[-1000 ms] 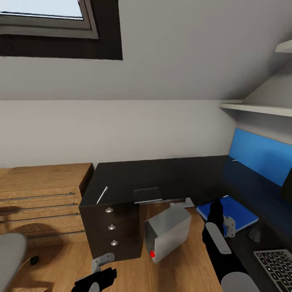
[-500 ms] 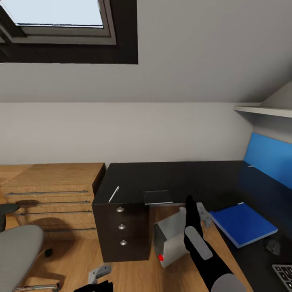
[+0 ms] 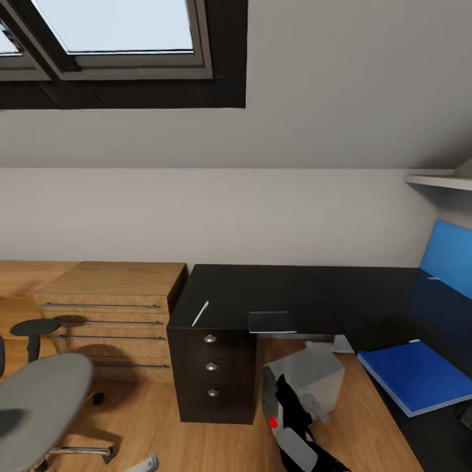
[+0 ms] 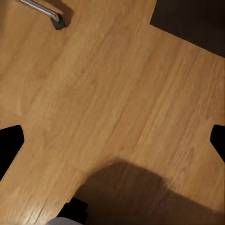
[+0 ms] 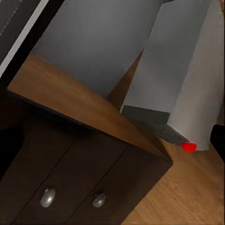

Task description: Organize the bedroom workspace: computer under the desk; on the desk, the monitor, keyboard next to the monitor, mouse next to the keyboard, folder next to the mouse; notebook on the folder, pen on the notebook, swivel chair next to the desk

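Desk (image 3: 262,288) — one pen (image 3: 200,313) | one notebook (image 3: 272,322) | one folder (image 3: 419,375)

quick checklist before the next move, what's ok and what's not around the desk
1. Folder on the desk: ok.
2. Notebook stacked on the folder: not ok, it lies apart at the desk edge.
3. Pen on the notebook: not ok, it lies on the desktop.
4. Computer under the desk: ok, though tilted.
5. Swivel chair beside the desk: not ok, it stands off by the wooden cabinet.
6. Right pincer empty: cannot tell.
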